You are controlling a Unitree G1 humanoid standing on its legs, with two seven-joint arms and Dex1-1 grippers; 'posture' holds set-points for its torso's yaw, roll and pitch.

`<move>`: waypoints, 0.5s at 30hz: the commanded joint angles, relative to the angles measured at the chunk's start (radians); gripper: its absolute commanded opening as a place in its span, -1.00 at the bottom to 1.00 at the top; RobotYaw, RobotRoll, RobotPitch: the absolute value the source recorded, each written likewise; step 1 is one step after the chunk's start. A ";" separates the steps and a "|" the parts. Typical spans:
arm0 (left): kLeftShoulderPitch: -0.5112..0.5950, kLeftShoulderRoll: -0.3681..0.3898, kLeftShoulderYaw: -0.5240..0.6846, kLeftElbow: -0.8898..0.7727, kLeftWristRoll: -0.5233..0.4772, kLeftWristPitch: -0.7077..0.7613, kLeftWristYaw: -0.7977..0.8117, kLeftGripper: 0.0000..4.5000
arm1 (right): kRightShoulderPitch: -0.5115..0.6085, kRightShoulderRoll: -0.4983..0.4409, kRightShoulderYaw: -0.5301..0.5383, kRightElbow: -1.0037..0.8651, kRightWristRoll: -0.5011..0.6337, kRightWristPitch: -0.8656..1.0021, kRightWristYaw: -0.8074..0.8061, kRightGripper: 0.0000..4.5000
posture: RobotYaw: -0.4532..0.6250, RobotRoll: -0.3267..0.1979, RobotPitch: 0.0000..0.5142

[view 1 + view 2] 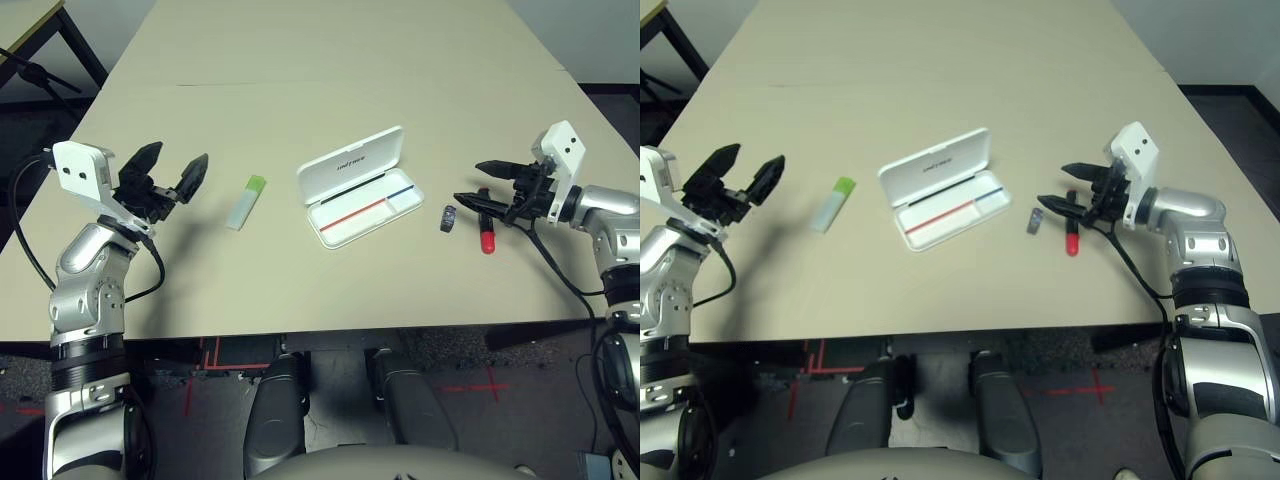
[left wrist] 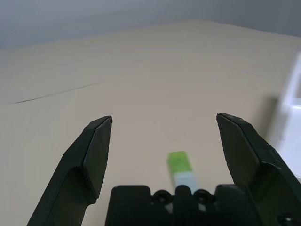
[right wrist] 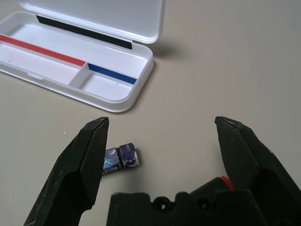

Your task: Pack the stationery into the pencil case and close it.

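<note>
Pencil case [image 1: 355,184] glossy white plastic, rounded, open; left gripper [image 1: 172,173] spread; right gripper [image 1: 479,183] spread

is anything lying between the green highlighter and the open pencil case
Nothing visible. Bare table lies between the highlighter and the pencil case, whose lid is up and whose tray looks empty. The left gripper, open, also faces the highlighter with nothing between them.

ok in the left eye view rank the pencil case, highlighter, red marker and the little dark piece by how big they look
1. Pencil case, open, by far the largest.
2. Highlighter.
3. Red marker, partly hidden behind the right gripper, so ranks 2 and 3 are unsure.
4. Dark piece, smallest.
</note>
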 commanded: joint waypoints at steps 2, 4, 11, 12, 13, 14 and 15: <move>0.090 0.071 -0.046 -0.176 -0.096 0.126 -0.112 0.99 | 0.002 -0.004 0.021 0.006 -0.016 -0.004 0.004 1.00 | -0.11 0.25 -0.30; 0.122 0.100 -0.063 -0.236 -0.129 0.176 -0.147 0.99 | -0.002 -0.003 0.022 0.016 -0.022 -0.010 0.003 1.00 | -0.11 0.25 -0.30; 0.186 0.191 -0.210 -0.368 -0.108 0.284 -0.219 0.99 | -0.003 0.003 0.035 0.036 -0.039 -0.030 0.002 1.00 | -0.09 0.25 -0.33; 0.182 0.199 -0.238 -0.373 -0.094 0.293 -0.220 0.99 | -0.002 0.003 0.039 0.038 -0.042 -0.032 0.002 1.00 | -0.10 0.25 -0.33; 0.172 0.205 -0.270 -0.375 -0.075 0.294 -0.221 0.99 | -0.002 0.002 0.043 0.040 -0.045 -0.036 0.002 1.00 | -0.10 0.25 -0.33; 0.162 0.209 -0.298 -0.374 -0.058 0.296 -0.222 0.99 | -0.001 0.001 0.047 0.041 -0.047 -0.039 0.001 1.00 | -0.10 0.25 -0.33; 0.145 0.210 -0.328 -0.371 -0.038 0.299 -0.221 0.99 | -0.001 0.001 0.049 0.042 -0.048 -0.041 0.001 1.00 | -0.11 0.25 -0.34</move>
